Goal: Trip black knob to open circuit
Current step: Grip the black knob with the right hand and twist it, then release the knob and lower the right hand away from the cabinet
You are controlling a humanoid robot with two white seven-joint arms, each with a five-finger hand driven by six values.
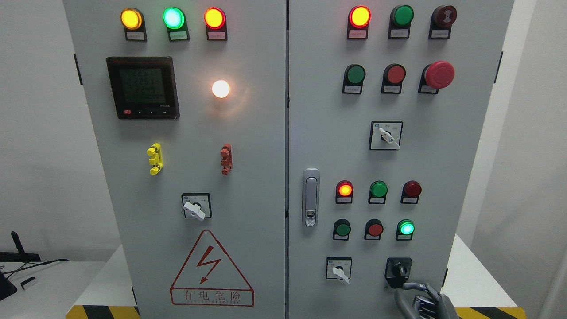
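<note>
Cabinet [248, 186] fills the frame, two grey doors crowded with lamps, pushbuttons and rotary switches. Black knob [398, 269] sits at the lower right of the right-hand door, in its black square mount, just right of a white-handled selector [339, 271]. Right hand [421, 297] comes up from the bottom edge right of centre, directly below the knob; its fingers [414, 286] curl upward toward the knob's lower edge, loosely bent, closing on nothing that can be seen. Contact with the knob cannot be confirmed; they look just beneath it, perhaps brushing the mount. Left hand not in view. Risks, as judged: fingertips could slide off the small knob if they close too low, catching the mount instead; an uneven pinch might slip before the switch trips. A sideways drift could nudge the white-handled selector. Hard to read: the knob's pointer position, the label print throughout, and most of the hand, cut off by the bottom edge.
</note>
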